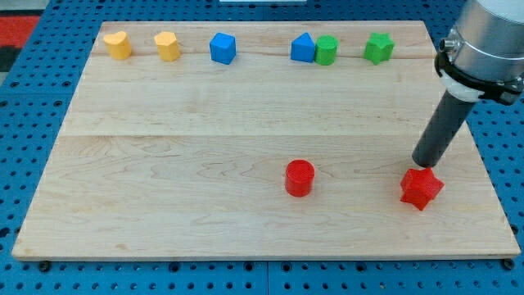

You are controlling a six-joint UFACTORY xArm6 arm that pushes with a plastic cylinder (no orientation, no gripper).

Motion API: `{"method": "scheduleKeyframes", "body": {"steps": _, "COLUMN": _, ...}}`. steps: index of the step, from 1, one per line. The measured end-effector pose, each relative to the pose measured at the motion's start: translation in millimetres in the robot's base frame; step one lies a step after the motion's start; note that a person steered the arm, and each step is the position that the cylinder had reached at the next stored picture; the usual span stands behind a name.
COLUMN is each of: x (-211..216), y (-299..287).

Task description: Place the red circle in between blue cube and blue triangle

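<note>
The red circle [300,178], a short red cylinder, stands on the wooden board [205,164] right of centre, toward the view's bottom. The blue cube [223,47] sits near the view's top edge, left of centre. The blue triangle [303,47] sits to its right along the same edge, touching a green cylinder [327,50]. My tip [421,165] is at the view's right, right of the red circle and well apart from it, just above a red star [421,188].
Two yellow blocks [118,45] [168,46] sit at the view's top left. A green star [378,47] sits at the top right. The arm's grey body [483,41] hangs over the board's right edge.
</note>
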State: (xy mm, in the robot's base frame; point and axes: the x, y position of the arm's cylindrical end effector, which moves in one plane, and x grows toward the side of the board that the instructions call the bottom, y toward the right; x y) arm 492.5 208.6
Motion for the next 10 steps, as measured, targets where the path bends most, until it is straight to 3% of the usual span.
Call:
{"method": "scheduleKeyframes", "body": {"steps": 2, "x": -14.8, "y": -63.5}}
{"method": "scheduleKeyframes", "body": {"steps": 4, "x": 49.6, "y": -70.5}}
{"method": "scheduleKeyframes", "body": {"steps": 5, "x": 46.0, "y": -144.6}}
{"method": "scheduleKeyframes", "body": {"steps": 6, "x": 42.5, "y": -173.8}}
{"method": "scheduleKeyframes", "body": {"steps": 9, "x": -11.6, "y": -209.1}}
{"method": "scheduleKeyframes", "body": {"steps": 10, "x": 11.8, "y": -231.0}}
